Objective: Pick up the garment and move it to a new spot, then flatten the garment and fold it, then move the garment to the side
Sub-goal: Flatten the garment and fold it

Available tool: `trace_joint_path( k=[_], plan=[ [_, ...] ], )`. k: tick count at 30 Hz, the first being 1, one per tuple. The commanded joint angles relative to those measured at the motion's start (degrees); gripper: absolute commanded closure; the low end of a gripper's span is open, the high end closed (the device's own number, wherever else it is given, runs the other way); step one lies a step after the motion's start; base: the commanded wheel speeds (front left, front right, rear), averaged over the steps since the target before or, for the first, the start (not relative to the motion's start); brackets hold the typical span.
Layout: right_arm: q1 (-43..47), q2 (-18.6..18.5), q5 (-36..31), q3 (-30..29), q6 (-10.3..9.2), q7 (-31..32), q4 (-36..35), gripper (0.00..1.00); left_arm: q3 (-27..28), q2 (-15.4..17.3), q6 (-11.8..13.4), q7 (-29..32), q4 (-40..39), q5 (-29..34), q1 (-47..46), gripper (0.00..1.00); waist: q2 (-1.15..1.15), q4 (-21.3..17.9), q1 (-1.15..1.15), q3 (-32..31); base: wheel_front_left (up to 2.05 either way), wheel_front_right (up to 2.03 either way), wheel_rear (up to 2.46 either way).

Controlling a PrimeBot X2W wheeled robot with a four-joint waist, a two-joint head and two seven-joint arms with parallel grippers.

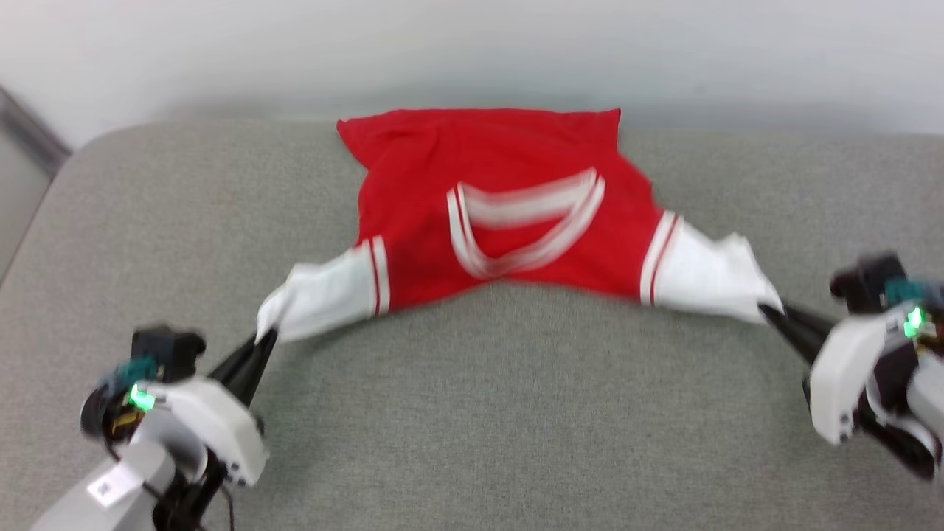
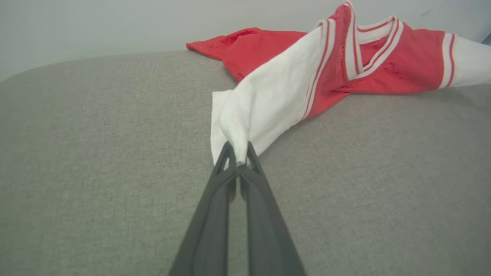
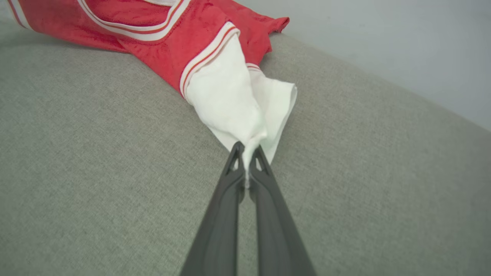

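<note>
We've got the red jersey point(image 1: 413, 243) spread across the upper centre of the grey cushion point(image 1: 472, 428), long axis left-right. Left gripper point(image 1: 265, 338) pinches the white left sleeve point(image 1: 324, 295), right gripper point(image 1: 768, 311) clamps the right sleeve point(image 1: 708, 276).

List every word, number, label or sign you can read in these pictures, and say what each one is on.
No text here can be read.
The garment: only red cloth and striped trim face the cameras, with no letters or numbers in view.
The white sticker on the pale forearm: any print is too small and blurred to read.
</note>
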Motion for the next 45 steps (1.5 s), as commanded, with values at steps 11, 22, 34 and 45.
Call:
trace_joint_path(
  k=[11, 22, 34, 45],
  plan=[
    [26.1, -5.1, 2.8, -5.9, -0.03, -2.6, -5.9, 1.0, 1.9, 5.1, 5.1, -0.1, -6.1, -3.6, 18.8, 1.0, 0.0, 0.2, 0.01, -10.0, 0.0, 0.0, 0.0],
    [43.8, -7.9, 1.0, -17.4, -0.04, 1.3, -13.6, 1.0, 5.7, 9.1, 9.7, -0.1, -11.9, -6.0, 29.4, 1.0, 0.0, -0.6, 0.01, -10.9, 0.0, 0.0, 0.0],
    [52.4, -6.6, -5.4, -37.9, -0.04, 13.2, -24.4, 0.0, 6.6, 8.7, 12.0, -0.1, -18.5, -3.4, 30.1, 1.0, 0.0, 0.7, 0.01, -8.1, 0.0, 0.0, 0.0],
    [25.8, -5.1, -14.4, -56.5, -0.03, 24.7, -38.6, 0.0, 8.7, 5.0, 12.7, -0.1, -24.5, 3.6, 22.6, 1.0, 0.0, 5.4, 0.01, 3.2, 0.0, 0.0, 0.0]
  ],
)
